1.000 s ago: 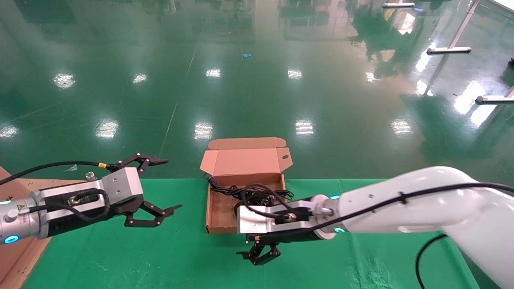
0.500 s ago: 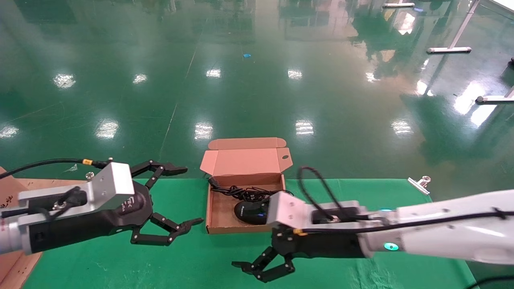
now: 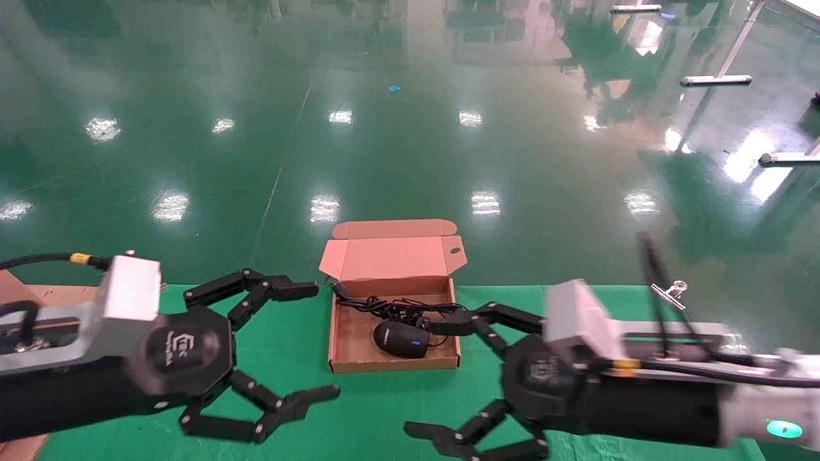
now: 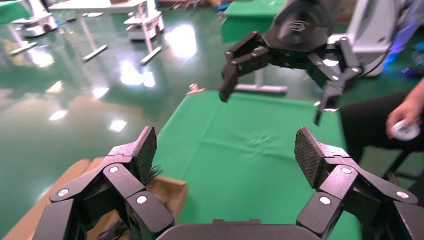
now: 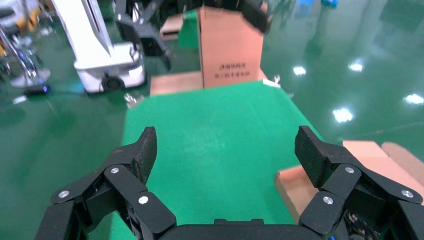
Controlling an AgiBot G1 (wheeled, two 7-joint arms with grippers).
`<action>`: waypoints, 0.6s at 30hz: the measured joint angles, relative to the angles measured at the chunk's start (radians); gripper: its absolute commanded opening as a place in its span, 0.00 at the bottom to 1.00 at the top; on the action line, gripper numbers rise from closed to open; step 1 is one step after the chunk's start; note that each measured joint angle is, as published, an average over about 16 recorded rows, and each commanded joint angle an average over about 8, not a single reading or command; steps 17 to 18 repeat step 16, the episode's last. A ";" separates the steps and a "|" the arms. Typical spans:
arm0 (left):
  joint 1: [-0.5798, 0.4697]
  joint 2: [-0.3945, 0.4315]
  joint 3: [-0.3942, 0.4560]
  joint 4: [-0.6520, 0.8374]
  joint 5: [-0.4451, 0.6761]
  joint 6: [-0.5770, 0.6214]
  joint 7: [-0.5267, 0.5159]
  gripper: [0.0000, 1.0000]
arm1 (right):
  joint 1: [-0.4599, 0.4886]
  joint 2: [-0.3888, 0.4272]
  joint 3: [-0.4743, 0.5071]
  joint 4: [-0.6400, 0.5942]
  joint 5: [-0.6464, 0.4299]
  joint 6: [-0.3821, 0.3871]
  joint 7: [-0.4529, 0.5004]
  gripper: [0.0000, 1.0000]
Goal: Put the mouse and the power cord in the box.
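From the head view I saw the box [image 3: 394, 349] sitting open on the green-covered bench [image 3: 359, 416], its lid standing up at the far side. The mouse [image 3: 401, 339] lay inside it, toward the near wall, and the power cord [image 3: 384, 310] was bundled behind it in the far part of the box, one end hanging over the far left corner. My left end effector [image 3: 307, 342] hung over the bench just left of the box, fingers spread wide and holding nothing. My right end effector [image 3: 432, 378] sat off the box's near right corner, also spread wide and empty, with one finger [image 3: 461, 323] reaching over the right wall near the mouse. Both wrist views confirmed the open fingers [image 4: 141, 152] [image 5: 144, 150].
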 measured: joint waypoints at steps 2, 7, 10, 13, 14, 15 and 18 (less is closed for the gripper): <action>0.011 0.001 -0.026 -0.005 -0.014 0.034 -0.020 1.00 | -0.023 0.025 0.041 0.017 0.026 -0.027 0.010 1.00; 0.036 0.002 -0.089 -0.016 -0.047 0.116 -0.068 1.00 | -0.079 0.087 0.143 0.060 0.091 -0.095 0.035 1.00; 0.047 0.003 -0.117 -0.021 -0.062 0.153 -0.089 1.00 | -0.105 0.115 0.189 0.079 0.120 -0.125 0.046 1.00; 0.055 0.003 -0.135 -0.024 -0.072 0.176 -0.103 1.00 | -0.121 0.133 0.218 0.091 0.139 -0.144 0.053 1.00; 0.057 0.003 -0.141 -0.025 -0.075 0.183 -0.107 1.00 | -0.126 0.139 0.227 0.095 0.145 -0.151 0.056 1.00; 0.059 0.003 -0.147 -0.026 -0.078 0.191 -0.112 1.00 | -0.132 0.145 0.237 0.099 0.151 -0.157 0.058 1.00; 0.061 0.004 -0.152 -0.027 -0.080 0.198 -0.115 1.00 | -0.137 0.150 0.246 0.103 0.156 -0.163 0.060 1.00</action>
